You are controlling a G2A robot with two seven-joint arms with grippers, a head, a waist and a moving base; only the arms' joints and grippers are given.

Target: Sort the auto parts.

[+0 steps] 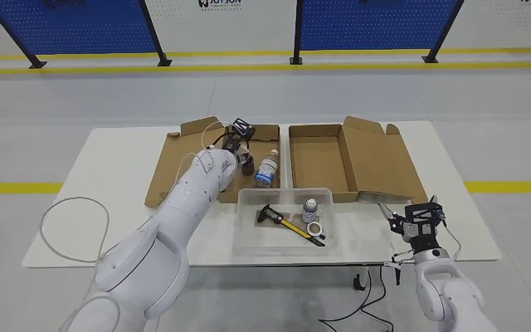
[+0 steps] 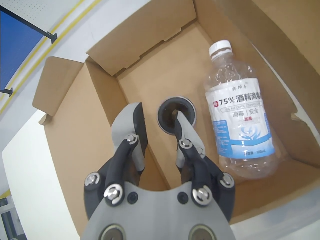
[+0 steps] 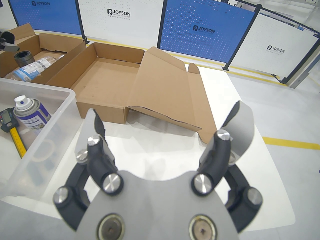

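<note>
Hanging over the left cardboard box (image 2: 160, 71) in the left wrist view, the left gripper (image 2: 157, 111) has its jaws spread. One fingertip shows in front of the bore of the dark bushing (image 2: 167, 117); the other stands outside it with a gap to the rim, so nothing is pinched. The bushing appears to rest on the box floor, its bore opening facing up at the wrist and its axis upright. Just beside it, not touching, a clear bottle (image 2: 240, 116) lies on its side, long axis along the box's side wall, white cap toward the far wall.

From the right wrist view, the right gripper (image 3: 166, 108) is spread wide above the white table (image 3: 162, 146), holding nothing. Near it stands a clear bin (image 3: 50, 116) with a spray can (image 3: 31, 113) and a caliper (image 3: 8, 119). The right cardboard box (image 3: 107, 81) lies beyond. The bushing stands upright far off in the left box.

Seen from the top, the right gripper is by the table's near right corner, well apart from the bushing.
</note>
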